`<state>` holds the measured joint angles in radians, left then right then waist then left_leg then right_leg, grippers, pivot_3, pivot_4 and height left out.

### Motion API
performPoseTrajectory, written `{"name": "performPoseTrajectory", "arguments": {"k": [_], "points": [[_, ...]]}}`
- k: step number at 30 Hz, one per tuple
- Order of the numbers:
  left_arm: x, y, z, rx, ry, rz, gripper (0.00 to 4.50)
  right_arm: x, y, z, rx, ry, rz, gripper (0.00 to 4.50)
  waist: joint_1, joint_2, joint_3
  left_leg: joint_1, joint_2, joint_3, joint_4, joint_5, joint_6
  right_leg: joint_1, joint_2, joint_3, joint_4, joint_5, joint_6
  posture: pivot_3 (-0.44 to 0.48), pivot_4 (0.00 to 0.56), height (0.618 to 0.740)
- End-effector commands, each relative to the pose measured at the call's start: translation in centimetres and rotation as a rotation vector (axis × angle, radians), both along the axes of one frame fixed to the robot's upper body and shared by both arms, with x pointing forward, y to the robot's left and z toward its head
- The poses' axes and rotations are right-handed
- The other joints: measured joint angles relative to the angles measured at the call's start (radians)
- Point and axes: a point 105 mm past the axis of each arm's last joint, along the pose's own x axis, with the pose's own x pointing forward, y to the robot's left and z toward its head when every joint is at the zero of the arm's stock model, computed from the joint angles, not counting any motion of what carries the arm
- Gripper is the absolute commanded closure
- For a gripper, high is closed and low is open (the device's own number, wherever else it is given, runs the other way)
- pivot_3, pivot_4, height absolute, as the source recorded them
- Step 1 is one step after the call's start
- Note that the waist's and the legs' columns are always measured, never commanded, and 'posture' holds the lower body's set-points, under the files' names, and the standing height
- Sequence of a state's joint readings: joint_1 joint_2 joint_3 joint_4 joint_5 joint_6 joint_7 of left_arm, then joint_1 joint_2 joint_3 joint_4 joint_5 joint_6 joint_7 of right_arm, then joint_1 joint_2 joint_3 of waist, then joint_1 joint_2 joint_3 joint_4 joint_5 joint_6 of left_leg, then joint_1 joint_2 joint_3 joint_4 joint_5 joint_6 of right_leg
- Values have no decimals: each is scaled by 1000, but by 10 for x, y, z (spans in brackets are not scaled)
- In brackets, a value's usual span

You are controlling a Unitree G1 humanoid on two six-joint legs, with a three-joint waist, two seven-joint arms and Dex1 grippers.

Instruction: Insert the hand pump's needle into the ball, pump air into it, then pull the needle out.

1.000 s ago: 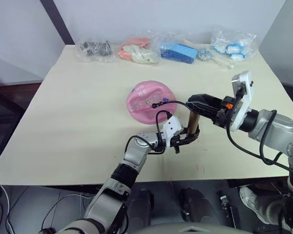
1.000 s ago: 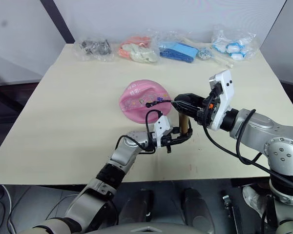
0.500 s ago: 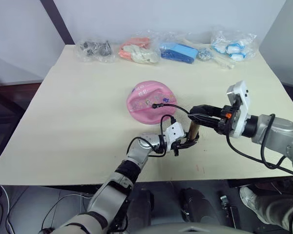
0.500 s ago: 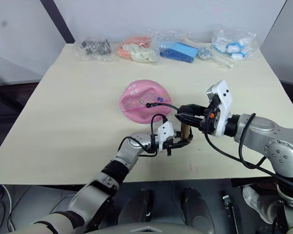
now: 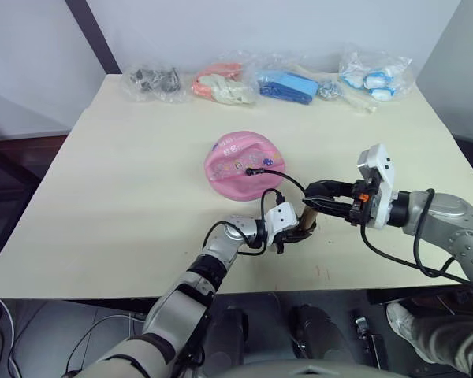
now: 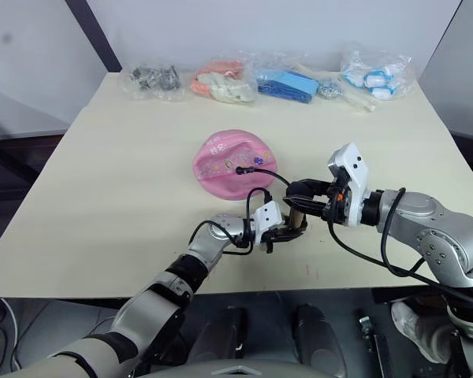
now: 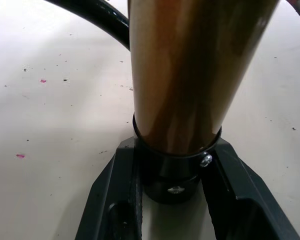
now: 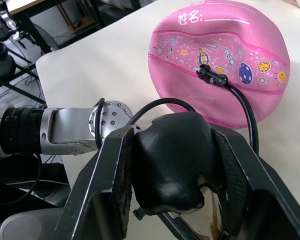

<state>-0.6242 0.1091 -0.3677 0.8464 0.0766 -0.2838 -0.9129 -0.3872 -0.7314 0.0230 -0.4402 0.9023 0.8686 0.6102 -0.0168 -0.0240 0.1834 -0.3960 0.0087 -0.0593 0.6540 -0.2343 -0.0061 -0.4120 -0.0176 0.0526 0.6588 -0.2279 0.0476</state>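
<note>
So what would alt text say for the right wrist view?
The right tool grips the black top of the hand pump, whose thin hose runs to a needle plugged into the partly deflated pink ball on a pale table.

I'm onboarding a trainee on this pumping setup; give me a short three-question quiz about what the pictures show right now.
1. True or false: the needle is already in the ball.
2. Which pincer grips the black handle on top of the hand pump? A) left pincer B) right pincer C) neither
3. Fill in: the left pincer is closed on the pump's black ____ cap, which stands on the table.

Key:
1. True; the hose's black fitting sits against the ball's skin among the stickers.
2. B; its fingers close around the handle.
3. bottom
</note>
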Motion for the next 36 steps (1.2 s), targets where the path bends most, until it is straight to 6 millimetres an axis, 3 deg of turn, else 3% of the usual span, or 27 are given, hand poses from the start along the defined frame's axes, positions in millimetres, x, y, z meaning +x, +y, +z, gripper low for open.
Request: {"name": "performPoseTrajectory", "arguments": {"k": [1, 8, 15, 19, 24, 36], "points": [[-15, 14, -36, 113, 102, -2, 3384, 11, -8, 31, 32, -75, -58, 2812, -1, 0, 0, 0, 0, 0, 0, 0, 0, 0, 0, 0, 0, 0, 0, 0, 150, 740], [-18, 13, -40, 119, 116, -8, 3384, 3, -8, 106, 164, -209, -21, 2812, 2, 0, 0, -2, 0, 0, 0, 0, 0, -1, -1, 0, 0, 1, -1, 0, 150, 740], [-20, 13, -42, 120, 120, -13, 3384, -5, -16, 144, 179, -285, -37, 2812, 3, 1, 0, -2, 0, -1, 0, 0, 0, -1, -1, 0, 0, 1, -1, 0, 150, 740], [-20, 14, -43, 118, 122, -10, 3384, -5, -17, 148, 154, -294, -46, 2812, 3, 0, 0, -3, 0, -1, 0, 0, 0, -1, -1, -1, 0, 1, -1, 0, 150, 740], [-19, 14, -43, 108, 122, -5, 3384, 5, -13, 97, 110, -167, -58, 2812, 3, -2, -4, -2, 0, -1, 0, 0, 0, -1, -1, -1, -1, 0, -1, 0, 150, 740], [-21, 12, -40, 79, 120, 1, 3385, 20, -5, -54, -49, 103, -122, 2812, -5, -5, -31, 7, 2, 0, -2, 0, 0, 5, 1, 0, -1, -1, -1, 0, 150, 740]]}}
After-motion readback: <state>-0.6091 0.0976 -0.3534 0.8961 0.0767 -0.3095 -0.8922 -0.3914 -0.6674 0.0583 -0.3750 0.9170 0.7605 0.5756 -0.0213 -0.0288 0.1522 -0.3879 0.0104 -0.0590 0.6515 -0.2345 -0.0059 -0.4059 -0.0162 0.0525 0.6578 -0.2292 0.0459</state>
